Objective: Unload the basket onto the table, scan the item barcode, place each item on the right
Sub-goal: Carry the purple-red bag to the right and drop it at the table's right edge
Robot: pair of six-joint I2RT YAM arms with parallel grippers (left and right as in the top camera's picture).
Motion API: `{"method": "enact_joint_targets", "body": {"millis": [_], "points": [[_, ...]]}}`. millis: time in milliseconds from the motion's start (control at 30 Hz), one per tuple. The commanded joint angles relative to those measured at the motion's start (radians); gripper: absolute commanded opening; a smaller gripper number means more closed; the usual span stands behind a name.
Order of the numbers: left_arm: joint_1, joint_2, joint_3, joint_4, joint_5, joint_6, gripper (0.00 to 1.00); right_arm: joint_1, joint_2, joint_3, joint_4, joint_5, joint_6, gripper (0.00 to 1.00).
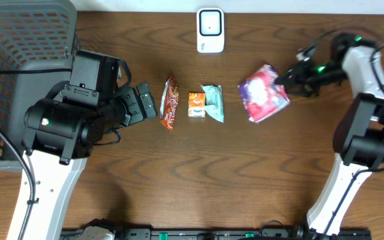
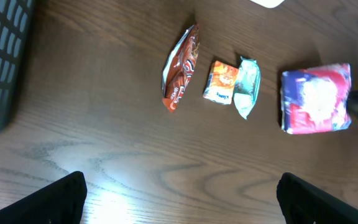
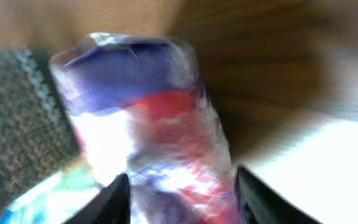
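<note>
A purple, red and white packet (image 1: 263, 93) is held just above the wooden table, right of centre, also in the left wrist view (image 2: 316, 98). My right gripper (image 1: 287, 79) is at its right edge. In the blurred right wrist view the packet (image 3: 148, 124) fills the space between the fingers of the right gripper (image 3: 182, 199), which are closed on it. The white scanner (image 1: 210, 30) stands at the table's far edge, centre. My left gripper (image 1: 149, 103) hovers left of the row of items, wide open and empty (image 2: 182, 199). No barcode is visible.
A red-orange snack bag (image 1: 170, 101), a small orange box (image 1: 197, 104) and a teal packet (image 1: 213, 102) lie in a row at the table's centre. A grey mesh basket (image 1: 19, 67) fills the left side, behind the left arm.
</note>
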Motion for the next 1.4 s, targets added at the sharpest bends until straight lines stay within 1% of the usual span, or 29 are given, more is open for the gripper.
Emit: {"method": "enact_joint_targets", "body": {"millis": [0,33,100,233,300,367,433,533,733,767,833,933,967,1000,1100,1167,1300,1367], "points": [[0.001,-0.005,0.006,0.000,-0.006,-0.002,0.98,0.020,-0.063,0.206,-0.096,0.305,0.000,0.69],[0.001,-0.005,0.006,0.000,-0.006,-0.002,0.98,0.030,-0.063,0.251,-0.129,0.377,0.000,0.73],[0.001,-0.005,0.006,0.000,-0.006,-0.002,0.98,0.048,-0.063,0.296,-0.167,0.458,-0.001,0.76],[0.001,-0.005,0.006,0.000,-0.006,-0.002,0.98,0.066,-0.056,0.272,-0.159,0.479,-0.043,0.77],[0.001,-0.005,0.006,0.000,-0.006,-0.002,0.98,0.061,-0.054,0.226,-0.121,0.457,-0.072,0.76],[0.001,-0.005,0.006,0.000,-0.006,-0.002,0.98,0.055,-0.054,0.171,-0.089,0.383,-0.157,0.76],[0.001,-0.005,0.006,0.000,-0.006,-0.002,0.98,0.049,-0.054,0.113,-0.050,0.323,-0.209,0.77],[0.001,-0.005,0.006,0.000,-0.006,-0.002,0.98,0.042,-0.054,0.019,0.038,0.294,-0.225,0.77],[0.001,-0.005,0.006,0.000,-0.006,-0.002,0.98,0.060,-0.054,-0.198,0.271,0.232,-0.220,0.74],[0.001,-0.005,0.006,0.000,-0.006,-0.002,0.98,0.064,-0.054,-0.225,0.298,0.219,-0.220,0.71],[0.001,-0.005,0.006,0.000,-0.006,-0.002,0.98,0.071,-0.054,-0.278,0.355,0.174,-0.210,0.55],[0.001,-0.005,0.006,0.000,-0.006,-0.002,0.98,0.077,-0.054,-0.316,0.395,0.123,-0.167,0.21],[0.001,-0.005,0.006,0.000,-0.006,-0.002,0.98,0.080,-0.054,-0.319,0.397,0.107,-0.154,0.04],[0.001,-0.005,0.006,0.000,-0.006,-0.002,0.98,0.084,-0.054,-0.318,0.399,0.095,-0.137,0.01],[0.001,-0.005,0.006,0.000,-0.006,-0.002,0.98,0.104,-0.059,-0.292,0.402,0.021,-0.098,0.01],[0.001,-0.005,0.006,0.000,-0.006,-0.002,0.98,0.128,-0.071,-0.230,0.405,-0.043,-0.044,0.01],[0.001,-0.005,0.006,0.000,-0.006,-0.002,0.98,0.172,-0.085,-0.065,0.434,-0.057,0.129,0.01],[0.001,-0.005,0.006,0.000,-0.006,-0.002,0.98,0.203,-0.085,0.013,0.491,-0.061,0.217,0.01]]}}
